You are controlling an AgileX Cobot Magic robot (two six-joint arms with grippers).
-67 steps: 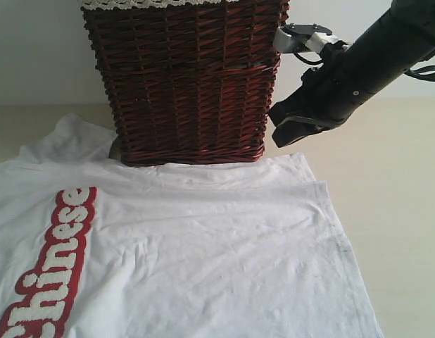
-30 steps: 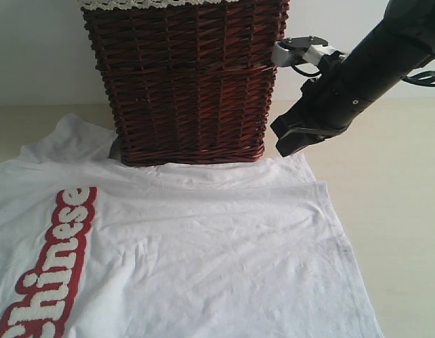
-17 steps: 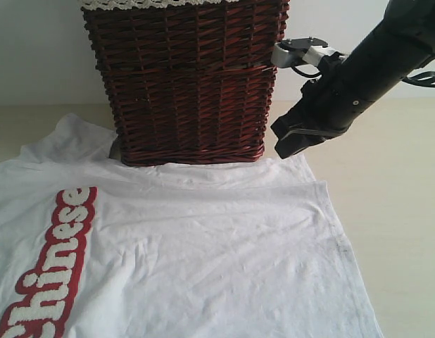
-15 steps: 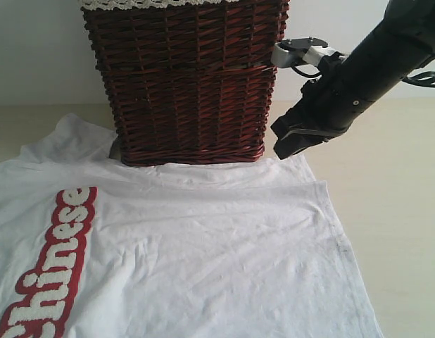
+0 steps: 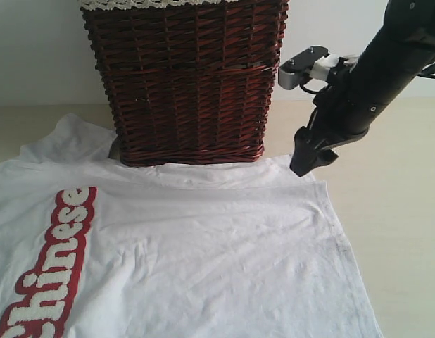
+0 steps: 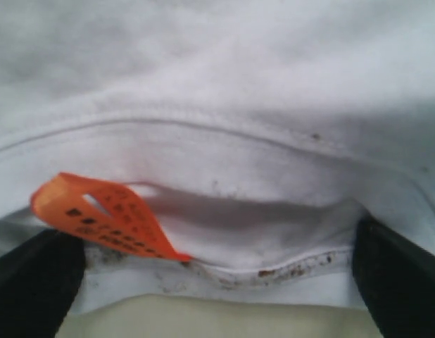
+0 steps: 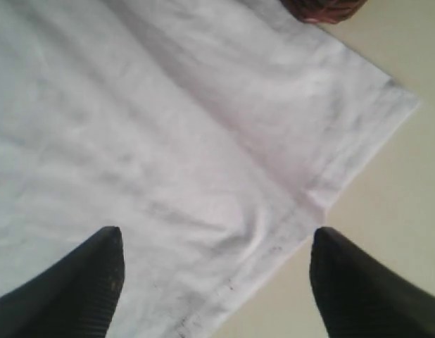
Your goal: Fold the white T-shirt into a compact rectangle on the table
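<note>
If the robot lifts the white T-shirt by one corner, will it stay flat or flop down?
Probably flop: the T-shirt is thin cloth lying in soft wrinkles, so it should hang limp. It looks light for its size. Pushed, it would likely bunch up rather than slide whole across the table.

I see a thin white cotton T-shirt (image 5: 217, 239), its red band with fuzzy white lettering (image 5: 54, 260) at lower left, a small orange collar tag (image 6: 98, 217), a dark red-brown wicker basket (image 5: 186, 77) and a pale beige tabletop (image 5: 400, 232).

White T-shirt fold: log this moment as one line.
white T-shirt spread on table | right gripper open over its edge | left gripper open at collar
</note>
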